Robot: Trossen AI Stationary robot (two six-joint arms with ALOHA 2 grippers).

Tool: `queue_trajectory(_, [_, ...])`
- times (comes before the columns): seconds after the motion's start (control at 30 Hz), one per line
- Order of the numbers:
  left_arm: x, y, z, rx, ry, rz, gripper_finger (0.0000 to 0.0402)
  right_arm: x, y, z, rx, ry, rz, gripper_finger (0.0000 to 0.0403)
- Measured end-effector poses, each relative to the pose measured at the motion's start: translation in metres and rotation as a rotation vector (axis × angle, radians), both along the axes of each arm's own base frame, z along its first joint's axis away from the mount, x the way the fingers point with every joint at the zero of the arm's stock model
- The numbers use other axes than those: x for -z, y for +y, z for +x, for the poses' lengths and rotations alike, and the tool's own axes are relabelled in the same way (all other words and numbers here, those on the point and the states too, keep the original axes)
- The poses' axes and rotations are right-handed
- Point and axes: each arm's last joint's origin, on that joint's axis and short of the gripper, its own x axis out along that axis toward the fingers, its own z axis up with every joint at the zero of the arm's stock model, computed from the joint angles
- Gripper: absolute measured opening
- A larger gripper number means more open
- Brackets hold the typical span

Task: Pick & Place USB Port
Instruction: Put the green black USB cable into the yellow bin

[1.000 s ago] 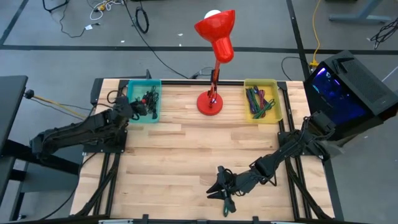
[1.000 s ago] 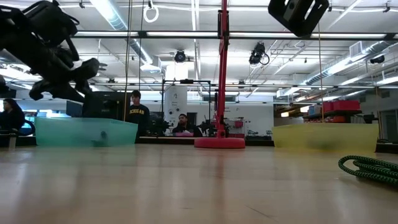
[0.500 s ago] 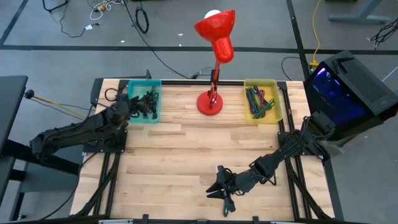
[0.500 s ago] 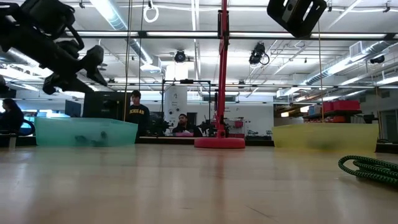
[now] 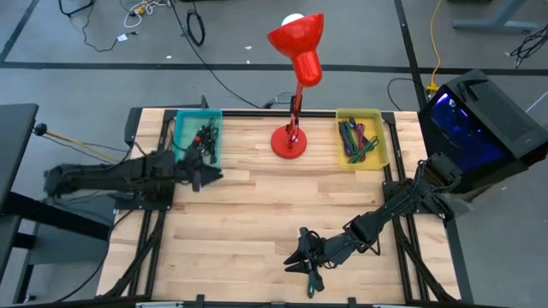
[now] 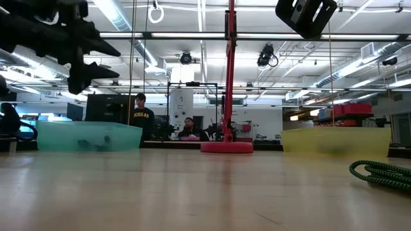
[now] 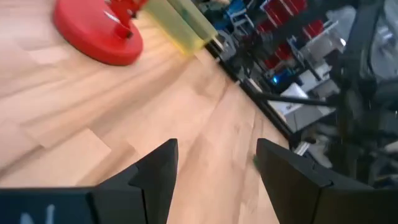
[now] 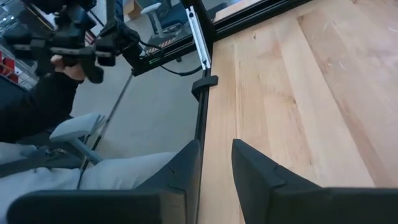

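middle of the worktop (image 5: 248,214) open, clutter only along far edge and near edge.
far edge: teal bin (image 5: 199,137) toward the left corner, red lamp (image 5: 295,77) base at centre with its stem rising high, yellow bin (image 5: 361,137) toward the right corner. left gripper (image 5: 208,175) hangs just in front of the teal bin, fingers apart. right gripper (image 5: 301,258) raised near the near edge, above a green cable (image 6: 379,173).

MICHIGAN lettering on a person's shirt (image 6: 140,116)
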Motion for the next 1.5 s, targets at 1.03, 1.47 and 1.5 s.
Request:
queue_trajectory(1.03, [0.006, -0.151, 0.089, 0.104, -0.046, 0.336, 0.0222, 0.041, 0.004, -0.041, 0.255, 0.666, 0.214, 0.0049])
queue_trajectory(1.47, [-0.011, -0.167, 0.102, 0.133, -0.047, 0.380, 0.0222, 0.047, 0.009, -0.055, 0.365, 0.730, 0.206, 0.0107])
queue_trajectory(1.5, [-0.011, -0.168, 0.101, 0.138, -0.048, 0.378, 0.0222, 0.050, 0.010, -0.055, 0.375, 0.729, 0.209, 0.0113])
